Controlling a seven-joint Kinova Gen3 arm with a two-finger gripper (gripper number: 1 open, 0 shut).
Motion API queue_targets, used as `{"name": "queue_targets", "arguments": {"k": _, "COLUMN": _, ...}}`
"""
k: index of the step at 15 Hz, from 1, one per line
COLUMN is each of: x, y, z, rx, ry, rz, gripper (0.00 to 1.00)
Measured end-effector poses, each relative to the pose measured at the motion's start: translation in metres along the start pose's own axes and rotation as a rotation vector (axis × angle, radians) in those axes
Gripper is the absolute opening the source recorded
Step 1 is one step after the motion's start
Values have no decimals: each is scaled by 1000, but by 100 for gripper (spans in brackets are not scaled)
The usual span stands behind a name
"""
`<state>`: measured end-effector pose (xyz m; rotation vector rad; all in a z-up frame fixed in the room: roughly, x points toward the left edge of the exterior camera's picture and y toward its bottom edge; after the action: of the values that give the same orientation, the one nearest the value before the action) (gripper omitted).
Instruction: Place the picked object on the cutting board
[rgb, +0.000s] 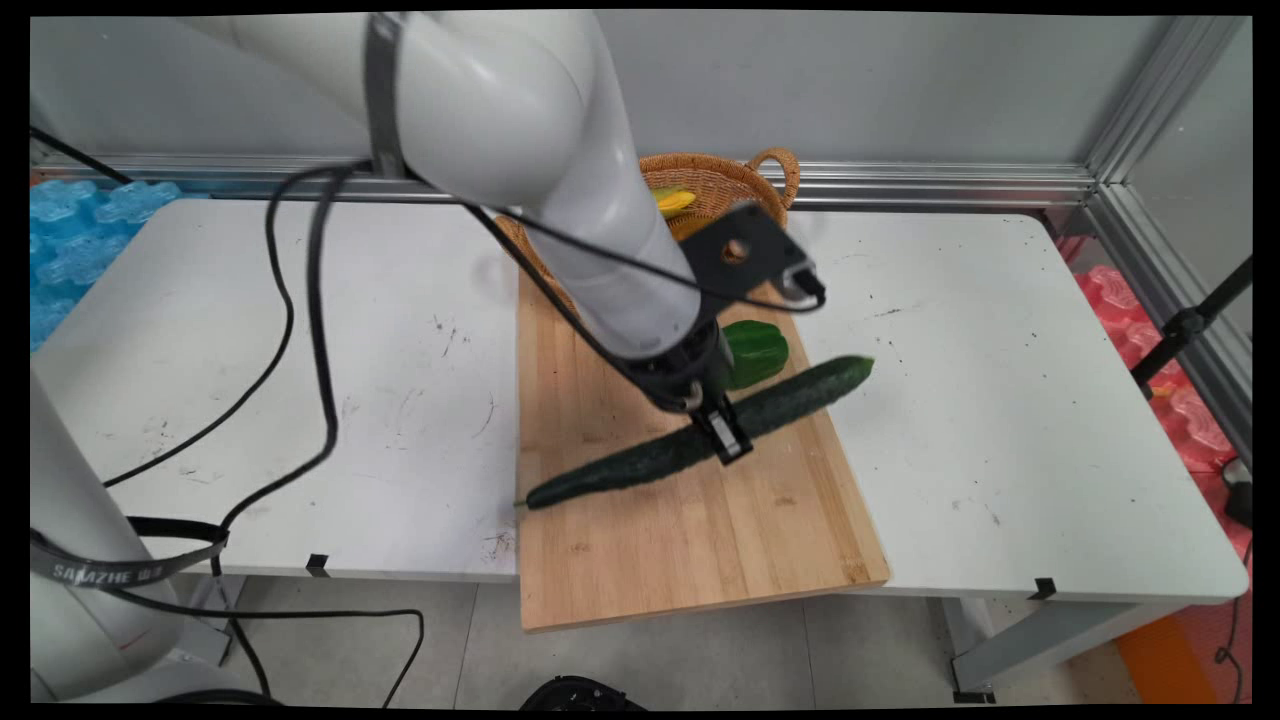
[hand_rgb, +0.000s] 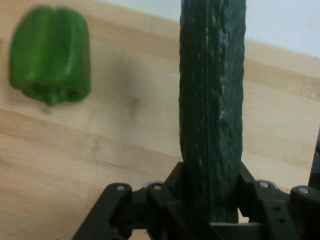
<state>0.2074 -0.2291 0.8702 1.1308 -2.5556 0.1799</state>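
The arm hides the left part of the basket (rgb: 730, 180) and the near left part of the green pepper (rgb: 760, 350), the hand view's top edge cuts off the cucumber (hand_rgb: 212, 110), and the yellow item (rgb: 673, 200) in the basket cannot be identified.

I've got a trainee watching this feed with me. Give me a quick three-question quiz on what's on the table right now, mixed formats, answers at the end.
1. True or false: the claw is shut on the green pepper.
2. Multiple choice: the cucumber lies across the A) wicker basket B) wooden cutting board C) bare white table.
3. Fill in: in the hand view, the pepper sits to the ___ of the cucumber.

Key
1. False; it grips the cucumber near its middle, the pepper lies apart.
2. B
3. left
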Motion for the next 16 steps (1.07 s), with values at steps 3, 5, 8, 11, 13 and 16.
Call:
{"name": "queue_targets", "arguments": {"k": 3, "x": -4, "y": 4, "z": 18, "rx": 5, "ry": -25, "rz": -16, "gripper": 0}}
{"name": "queue_targets", "arguments": {"k": 5, "x": -7, "y": 6, "z": 33, "rx": 9, "ry": -47, "rz": -28, "gripper": 0}}
{"name": "queue_targets", "arguments": {"k": 8, "x": -11, "y": 6, "z": 55, "rx": 13, "ry": -73, "rz": -47, "gripper": 0}}
{"name": "queue_targets", "arguments": {"k": 11, "x": -14, "y": 6, "z": 74, "rx": 13, "ry": -92, "rz": -63, "gripper": 0}}
{"name": "queue_targets", "arguments": {"k": 13, "x": -15, "y": 5, "z": 84, "rx": 11, "ry": -99, "rz": -70, "gripper": 0}}
{"name": "queue_targets", "arguments": {"k": 16, "x": -14, "y": 6, "z": 93, "rx": 3, "ry": -95, "rz": -74, "gripper": 100}}
